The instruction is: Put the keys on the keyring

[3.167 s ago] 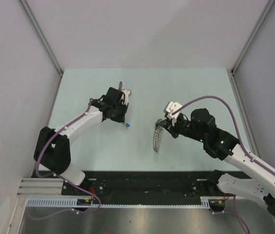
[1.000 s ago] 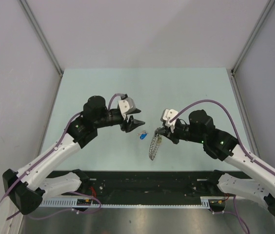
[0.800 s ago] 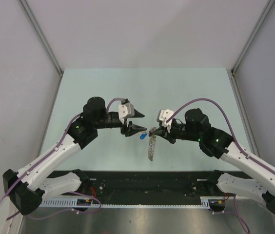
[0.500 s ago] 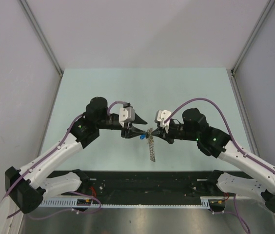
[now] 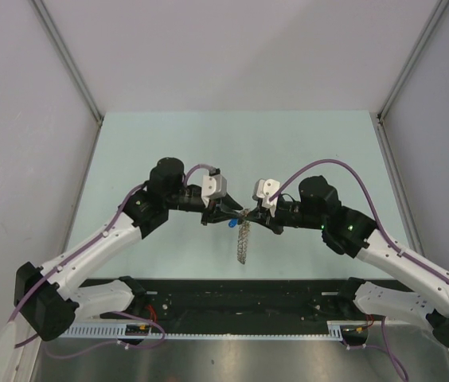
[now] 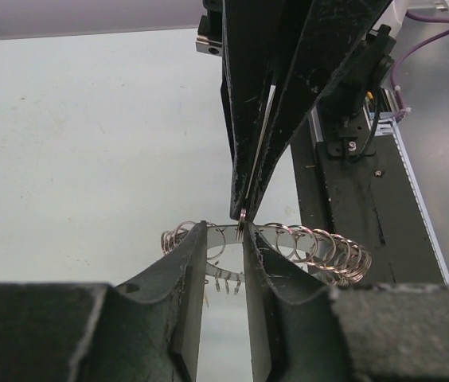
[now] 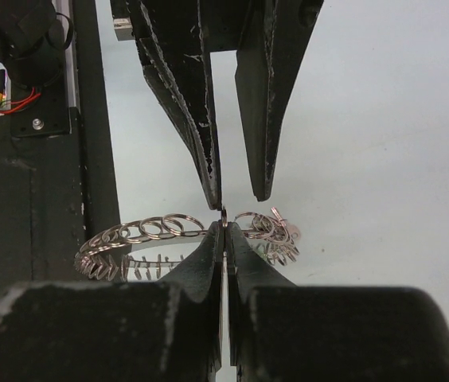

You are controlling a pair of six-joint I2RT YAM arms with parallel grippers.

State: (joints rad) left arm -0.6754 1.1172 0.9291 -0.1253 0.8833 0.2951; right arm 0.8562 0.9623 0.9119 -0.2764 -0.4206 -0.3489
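Note:
The keyring (image 5: 243,241) is a silver band strung with many small wire loops, and it hangs down from my right gripper (image 5: 251,216). That gripper (image 7: 223,225) is shut on the keyring (image 7: 146,231) at one upright loop. My left gripper (image 5: 230,214) faces it tip to tip. In the left wrist view my left gripper (image 6: 224,236) is open, its jaws either side of the keyring (image 6: 308,244) band just below the right fingers (image 6: 250,151). A key with a blue head (image 5: 232,226) shows just below the left fingertips in the top view only.
The pale green table (image 5: 304,143) lies under both arms, with grey walls on three sides. A black mounting rail (image 5: 240,296) runs along the near edge and also appears in the left wrist view (image 6: 344,199) and the right wrist view (image 7: 25,191).
My left gripper has moved right to meet the right gripper, and its jaws have narrowed. The right gripper has shifted left with the keyring, which now hangs nearer the blue key.

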